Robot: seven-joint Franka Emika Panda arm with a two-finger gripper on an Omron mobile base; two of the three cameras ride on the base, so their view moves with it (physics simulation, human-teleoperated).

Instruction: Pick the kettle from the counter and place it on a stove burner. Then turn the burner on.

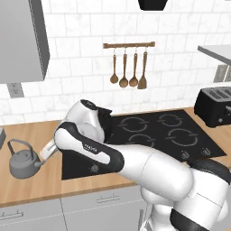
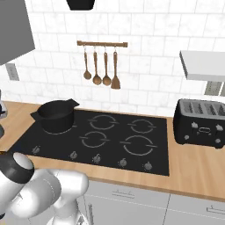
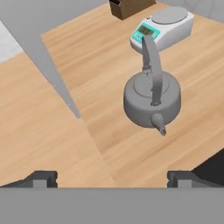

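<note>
Approach to the pick. The kettle (image 1: 22, 160) stands upright on the tabletop (image 1: 31, 185), left of the cooktop (image 1: 149, 135), spout toward the arm. Your end effector (image 3: 111, 177) hangs short of it, fingers wide apart and holding nothing. Next you must advance over the arched handle (image 3: 151, 65) and close on it; 4 burners wait, 1 under a black pot (image 2: 56, 116)

Bare desk (image 3: 52, 122) lies open between the hand (image 3: 112, 177), its fingers spread wide, and the kettle (image 3: 152, 99). A scale (image 3: 168, 26) stands just beyond the kettle. A black pot (image 2: 56, 115) takes the cooktop's (image 2: 154, 149) left rear; the other burners (image 2: 138, 145) are free.
</note>
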